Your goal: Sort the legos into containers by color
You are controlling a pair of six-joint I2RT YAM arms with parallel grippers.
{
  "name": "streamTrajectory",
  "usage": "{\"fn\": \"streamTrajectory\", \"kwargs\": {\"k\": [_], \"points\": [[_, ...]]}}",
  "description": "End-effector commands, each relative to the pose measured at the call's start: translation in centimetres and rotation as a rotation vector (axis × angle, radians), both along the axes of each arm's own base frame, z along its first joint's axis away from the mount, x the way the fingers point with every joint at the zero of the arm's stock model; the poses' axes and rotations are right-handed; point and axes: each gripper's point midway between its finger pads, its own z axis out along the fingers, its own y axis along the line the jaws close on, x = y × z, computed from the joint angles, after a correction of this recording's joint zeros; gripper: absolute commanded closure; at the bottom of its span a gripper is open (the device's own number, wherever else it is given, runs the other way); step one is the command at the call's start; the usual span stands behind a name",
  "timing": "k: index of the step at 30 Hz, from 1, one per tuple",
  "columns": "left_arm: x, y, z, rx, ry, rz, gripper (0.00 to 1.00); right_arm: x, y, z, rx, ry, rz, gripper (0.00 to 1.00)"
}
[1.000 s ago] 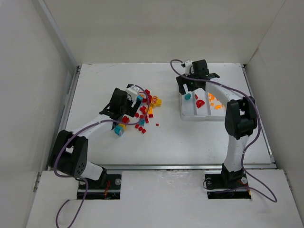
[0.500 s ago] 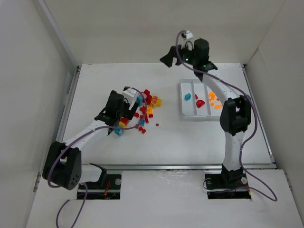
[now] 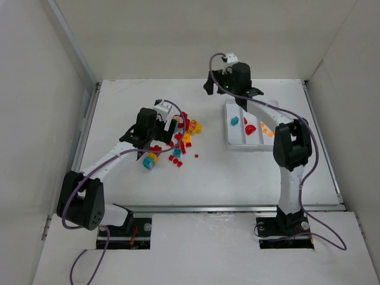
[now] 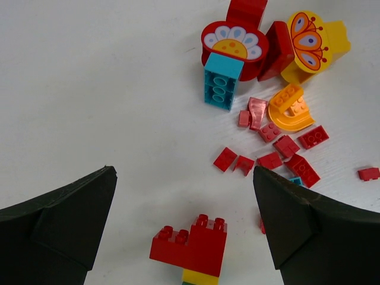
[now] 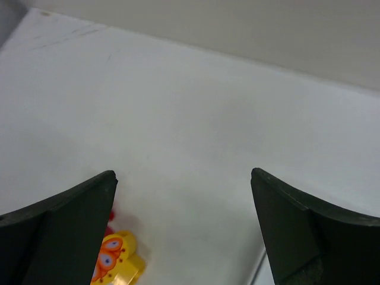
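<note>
The left pincer [image 4: 181, 171] is spread wide with nothing between its fingers, hanging over the white surface [image 4: 89, 89] beside the heap of legos [image 3: 181, 138]. Nearest it in the wrist view is a stepped red brick [image 4: 193, 243] sitting on a yellow one. Farther out lie small red pieces [image 4: 285, 151], an orange curved piece [image 4: 290, 111], and a teal brick [image 4: 223, 83] touching a red flower-printed piece [image 4: 233, 43], with a yellow butterfly piece [image 4: 313, 40] beside that.

The right pincer [image 5: 181, 174] is likewise spread and empty, held above the surface near the far left corner of the tray [image 3: 233, 140]. The tray holds a teal piece [image 3: 235, 120] in its left compartment, a red one [image 3: 250, 128] in the middle and orange ones [image 3: 271, 133] on the right.
</note>
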Motion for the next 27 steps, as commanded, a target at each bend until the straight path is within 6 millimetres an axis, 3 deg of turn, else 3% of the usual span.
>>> {"fn": "streamTrajectory", "kwargs": {"k": [1, 3, 5, 7, 9, 10, 13, 14, 15, 18, 21, 24, 27], "points": [[1.0, -0.8, 1.8, -0.045, -0.024, 0.0, 0.01, -1.0, -5.1, 12.9, -0.533, -0.399, -0.372, 0.0], [1.0, -0.8, 1.8, -0.057, -0.02, 0.008, 0.01, -0.5, -6.7, 14.0, -0.516, -0.388, -0.497, 0.0], [1.0, -0.9, 1.6, -0.071, -0.025, 0.015, 0.01, -0.3, -6.4, 15.2, -0.418, -0.386, -0.539, 0.0], [1.0, -0.7, 1.2, -0.064, -0.024, 0.024, 0.01, 0.0, -4.5, 14.8, -0.41, -0.404, -0.43, 0.0], [0.7, -0.2, 1.1, -0.052, -0.026, 0.042, 0.01, -0.1, -2.4, 12.9, -0.442, -0.403, -0.312, 0.0], [0.5, -0.1, 0.6, -0.048, -0.016, 0.042, 0.01, -0.3, -1.1, 12.8, -0.42, -0.414, -0.241, 0.0], [0.5, 0.3, 0.7, -0.042, -0.027, 0.058, 0.01, -1.1, 1.2, 8.0, -0.445, -0.29, -0.066, 0.0], [0.4, 0.3, 0.9, -0.047, -0.038, 0.057, 0.01, -1.7, 1.6, 7.8, -0.432, -0.256, -0.036, 0.0], [0.5, 0.5, 0.9, -0.042, -0.04, 0.065, 0.01, -2.2, 2.4, 6.2, -0.388, -0.179, -0.008, 0.07], [0.2, 0.6, 0.2, -0.038, -0.031, 0.065, 0.01, -5.3, 4.3, 2.1, -0.351, 0.003, 0.056, 0.07], [0.2, 0.6, 0.0, -0.039, -0.034, 0.065, 0.01, -8.1, 6.1, -1.2, -0.4, 0.068, 0.084, 0.0], [0.3, 0.5, 0.0, -0.045, -0.046, 0.065, 0.01, -10.9, 8.1, -4.4, -0.459, 0.129, 0.141, 0.0], [0.4, 0.5, 0.0, -0.05, -0.057, 0.065, 0.01, -11.8, 8.5, -7.9, -0.522, 0.191, 0.153, 0.0]]}}
